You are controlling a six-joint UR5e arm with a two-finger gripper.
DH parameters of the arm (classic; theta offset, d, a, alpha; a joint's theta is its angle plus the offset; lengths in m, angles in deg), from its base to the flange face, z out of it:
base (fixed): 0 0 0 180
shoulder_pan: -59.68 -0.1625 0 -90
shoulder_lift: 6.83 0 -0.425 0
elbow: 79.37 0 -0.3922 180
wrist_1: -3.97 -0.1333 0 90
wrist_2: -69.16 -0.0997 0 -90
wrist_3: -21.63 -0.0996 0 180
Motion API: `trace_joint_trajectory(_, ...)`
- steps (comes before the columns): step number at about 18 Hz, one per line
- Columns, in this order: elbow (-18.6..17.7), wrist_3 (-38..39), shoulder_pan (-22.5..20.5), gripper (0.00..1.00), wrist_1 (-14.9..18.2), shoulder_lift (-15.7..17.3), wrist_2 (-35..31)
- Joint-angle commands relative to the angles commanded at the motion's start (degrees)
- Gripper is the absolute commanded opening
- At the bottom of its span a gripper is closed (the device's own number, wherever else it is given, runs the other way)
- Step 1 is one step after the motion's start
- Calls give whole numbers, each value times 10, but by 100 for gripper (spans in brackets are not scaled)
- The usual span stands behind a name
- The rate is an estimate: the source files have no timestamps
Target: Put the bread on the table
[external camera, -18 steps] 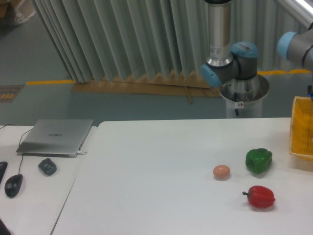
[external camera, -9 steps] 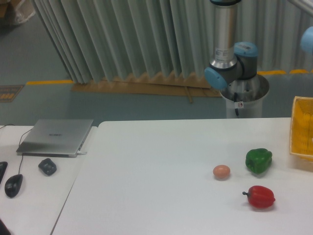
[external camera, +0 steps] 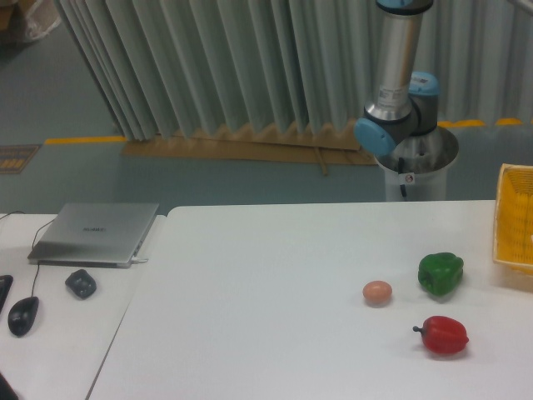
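The bread is out of view. The large white table [external camera: 250, 317] fills the lower part of the view. Only part of my arm shows: its base and lower link [external camera: 398, 100] rise behind the table's far edge and leave the frame at the top. The gripper is out of frame.
A pinkish egg [external camera: 377, 292], a green pepper [external camera: 440, 273] and a red pepper [external camera: 444, 335] lie at the table's right. A yellow basket [external camera: 515, 227] stands at the right edge. A smaller desk on the left holds a laptop [external camera: 96, 233] and two mice [external camera: 81, 283].
The arm's upper joint at the top right has swung out of the frame, and the lower link has tilted slightly to the right. The items on the table have not moved.
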Motion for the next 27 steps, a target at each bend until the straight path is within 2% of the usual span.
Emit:
trace_joint_trajectory(3, -3, -6, -14, 100, -2, -3, 3)
trace_joint_trajectory(5, 2, -41, -27, 100, -5, -16, 3)
trace_joint_trajectory(11, 4, -36, -35, 99, -4, -23, 2)
trace_joint_trajectory(12, 5, -38, -35, 98, -5, -24, 2)
trace_joint_trajectory(13, 7, -35, -36, 93, -5, -25, 2)
trace_joint_trajectory(16, 18, -42, -45, 90, -5, -37, 1)
trace_joint_trajectory(17, 20, -42, -47, 85, -5, -40, 2)
trace_joint_trajectory(18, 26, -39, -47, 47, -4, -40, 0)
trace_joint_trajectory(19, 29, -40, -45, 46, -3, -40, -2)
trace_joint_trajectory(23, 29, -35, -40, 26, -1, -40, -16)
trace_joint_trajectory(27, 29, -28, -34, 20, 4, -38, -25)
